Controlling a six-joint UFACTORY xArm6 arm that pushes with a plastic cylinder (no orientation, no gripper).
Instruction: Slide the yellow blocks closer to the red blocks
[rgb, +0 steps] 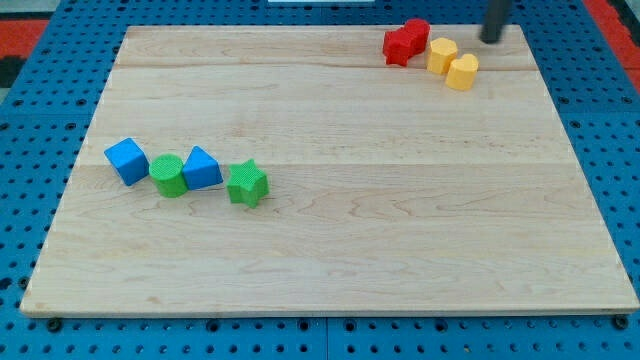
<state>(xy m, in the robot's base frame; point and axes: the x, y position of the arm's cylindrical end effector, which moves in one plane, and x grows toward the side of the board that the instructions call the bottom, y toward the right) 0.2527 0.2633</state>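
Two red blocks (405, 41) sit pressed together near the view's top right of the wooden board (330, 240). Just to their right lie two yellow blocks: one yellow block (442, 55) next to the red ones, and a second yellow block (462, 72) touching it lower right. My tip (490, 40) is at the view's top, a short way right of and above the yellow blocks, apart from them.
At the view's left a row lies on the board: a blue cube (127, 160), a green cylinder (168, 176), a blue triangular block (202, 167) and a green star (247, 184). Blue pegboard surrounds the board.
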